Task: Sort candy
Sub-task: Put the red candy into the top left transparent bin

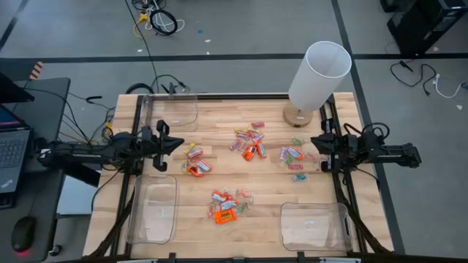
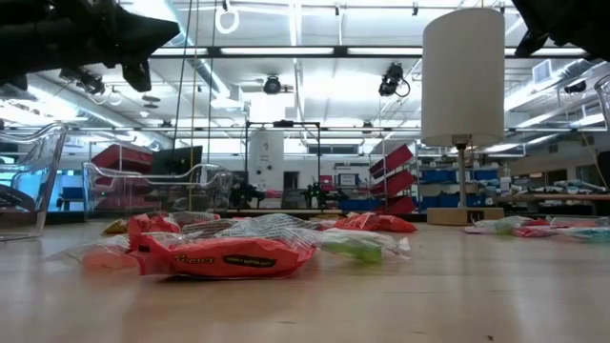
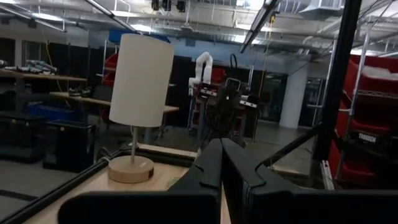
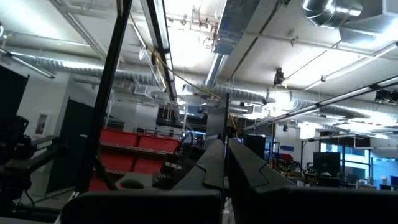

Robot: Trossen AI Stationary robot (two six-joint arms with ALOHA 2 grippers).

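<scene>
since both arms sit parked at the table edges with nothing picked, sorting hasn't begun. left gripper [image 1: 175, 142] is pinched closed and empty, on the far side of the candy from the lamp [image 1: 316, 77]; right gripper [image 1: 316, 141] is likewise closed and empty, just beside the lamp base. candy [image 1: 248, 143] lies in four loose clusters on the table [image 1: 270, 191]: one near the lamp base, one mid-table, two further from the lamp toward the bins [image 1: 152, 212]. all three bins are empty. judgement: the first pick needs the fingers opened before descent. go for an isolated orange piece at a cluster's edge, straight down, so neighbours don't get dragged. crinkly wrappers will likely slip, so pinch across the body, not the twisted ends.
</scene>
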